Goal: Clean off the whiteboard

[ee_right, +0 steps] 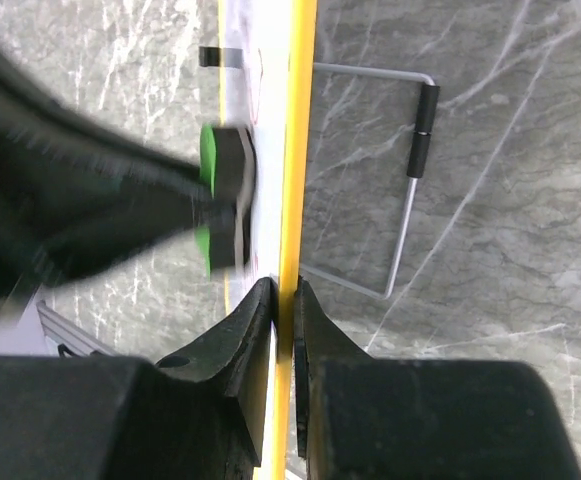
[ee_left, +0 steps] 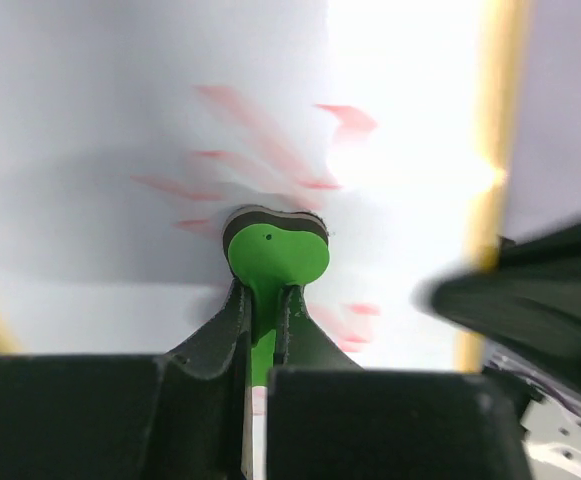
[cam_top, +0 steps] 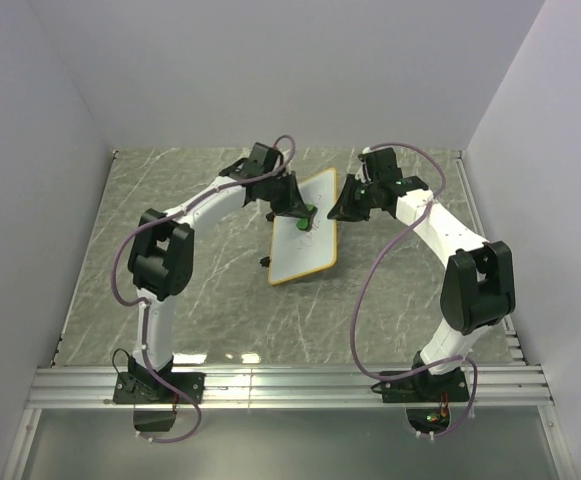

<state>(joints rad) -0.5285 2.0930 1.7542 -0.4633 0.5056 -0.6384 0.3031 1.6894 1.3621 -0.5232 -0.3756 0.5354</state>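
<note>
The whiteboard (cam_top: 308,235), white with an orange-tan frame, stands tilted at the table's middle. Faint red scribbles (ee_left: 270,165) mark its face. My left gripper (cam_top: 303,213) is shut on the green-and-black eraser (ee_left: 275,250), which is pressed against the board face among the scribbles. My right gripper (cam_top: 342,205) is shut on the board's orange frame edge (ee_right: 292,180) at its upper right, holding it. In the right wrist view the eraser (ee_right: 222,195) shows edge-on against the board, held by the blurred left gripper.
The board's wire stand (ee_right: 410,190) with a black sleeve props out behind it over the grey marble table (cam_top: 170,210). White walls enclose the table on three sides. An aluminium rail (cam_top: 290,385) runs along the near edge by the arm bases.
</note>
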